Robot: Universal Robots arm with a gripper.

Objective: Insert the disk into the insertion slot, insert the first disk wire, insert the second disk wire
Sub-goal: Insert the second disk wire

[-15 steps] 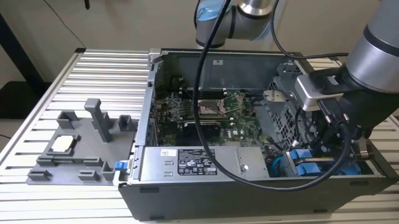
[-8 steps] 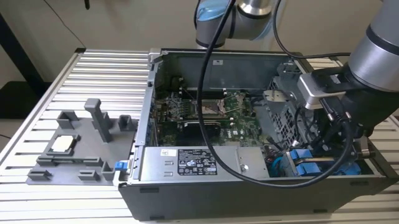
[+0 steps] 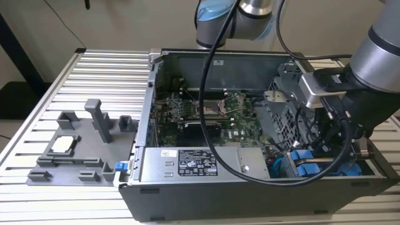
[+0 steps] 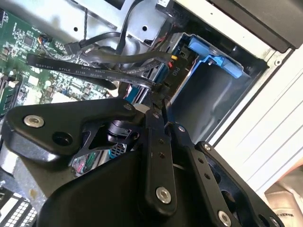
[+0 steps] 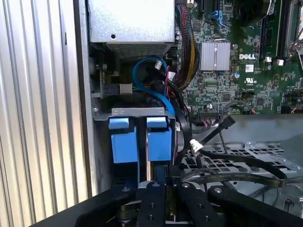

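The disk (image 5: 142,142) sits in its blue carrier inside the slot (image 5: 138,112), just ahead of the gripper (image 5: 156,187). The gripper's fingers look pressed together around a black wire (image 4: 113,75), though its grip point is partly hidden. The wire looks slack, so it could slip, or snag on the neighbouring cables (image 5: 182,42), if the connector meets the disk's socket misaligned.

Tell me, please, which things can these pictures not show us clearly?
- Exterior view: the insertion slot is mostly hidden behind the arm's wrist and black cables.
- First wrist view: whatever sits behind the blue carriers is hidden inside the bay.
- Second wrist view: the flat black wire passes behind the gripper, so its end is hidden.
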